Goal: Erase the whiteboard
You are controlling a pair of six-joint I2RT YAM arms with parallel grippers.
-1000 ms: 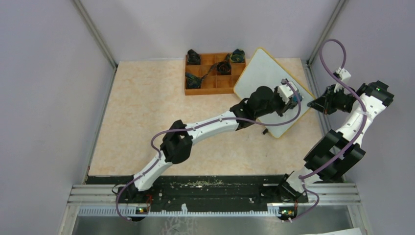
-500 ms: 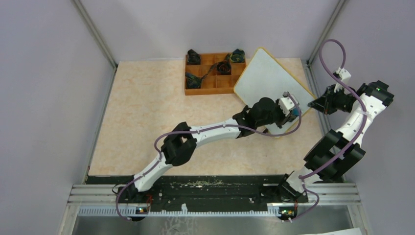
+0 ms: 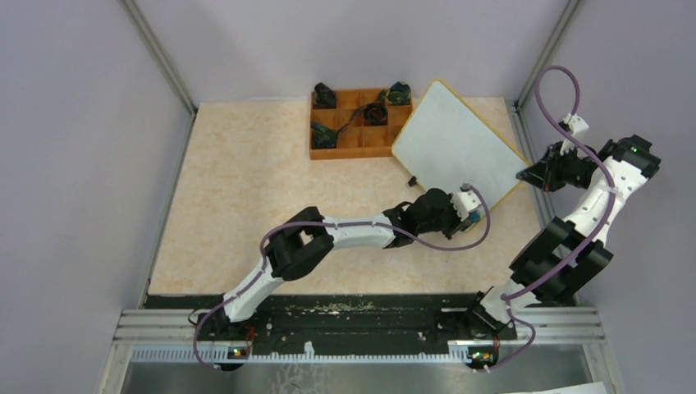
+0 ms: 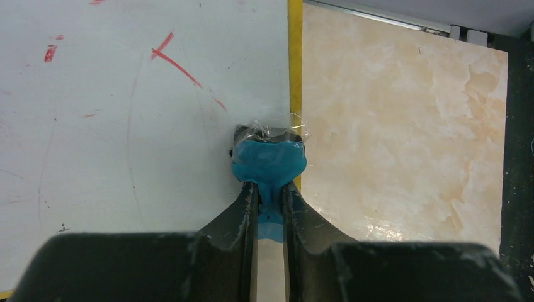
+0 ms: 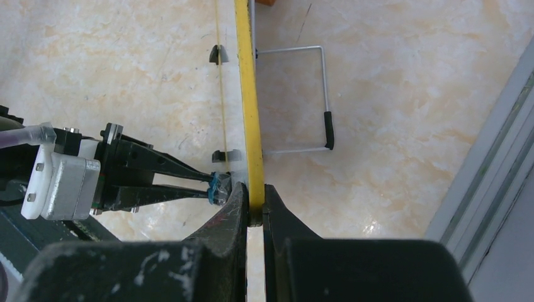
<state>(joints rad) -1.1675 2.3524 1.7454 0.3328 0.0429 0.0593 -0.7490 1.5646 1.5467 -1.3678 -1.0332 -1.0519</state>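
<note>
Near the right edge of the counter (image 3: 246, 189), the outstretched left end effector (image 4: 269, 189) clamps a blue eraser (image 4: 267, 160); the right end effector (image 5: 254, 202) pinches the whiteboard (image 3: 455, 135).

Marbled beige table (image 3: 246, 205): orange tray (image 3: 353, 153), propped whiteboard (image 3: 455, 144), seemingly on feet.

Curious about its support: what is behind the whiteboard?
A thin wire stand with a black sleeve juts from the back of the whiteboard over the table. From above, the board covers it.
</note>
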